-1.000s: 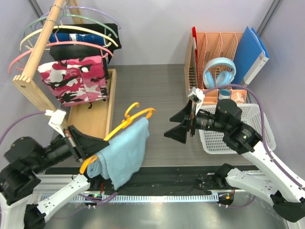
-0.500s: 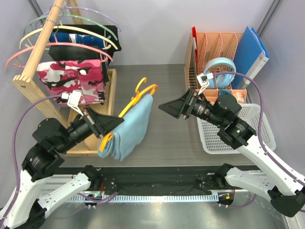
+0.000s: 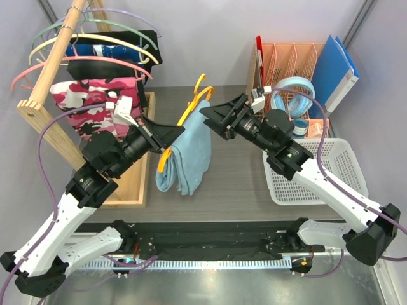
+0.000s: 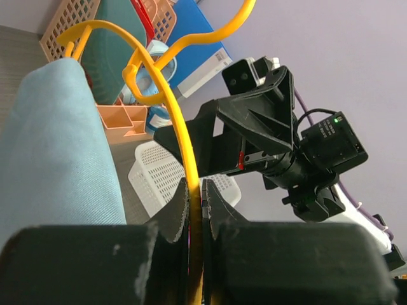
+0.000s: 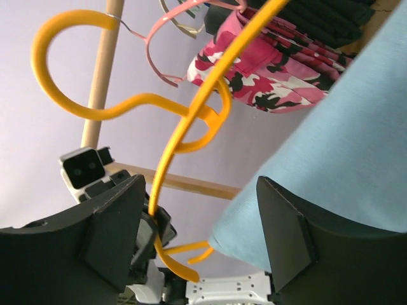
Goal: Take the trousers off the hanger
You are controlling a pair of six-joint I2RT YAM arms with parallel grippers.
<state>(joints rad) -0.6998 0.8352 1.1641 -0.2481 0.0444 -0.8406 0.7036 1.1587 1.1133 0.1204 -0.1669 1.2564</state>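
Grasp step: left gripper (image 4: 196, 190) clamped on hanger (image 5: 39, 47); right gripper (image 3: 215, 115) jaws apart astride trousers (image 3: 191, 155), nothing held; next move, by judgement: pinch cloth, slide off.

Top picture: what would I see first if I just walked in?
The yellow hanger is held up in the middle, with light blue trousers draped over it. The left gripper is shut on the hanger, and the right gripper is open right beside it. At the back left, a pink camouflage garment on the wooden rack catches the eye too.
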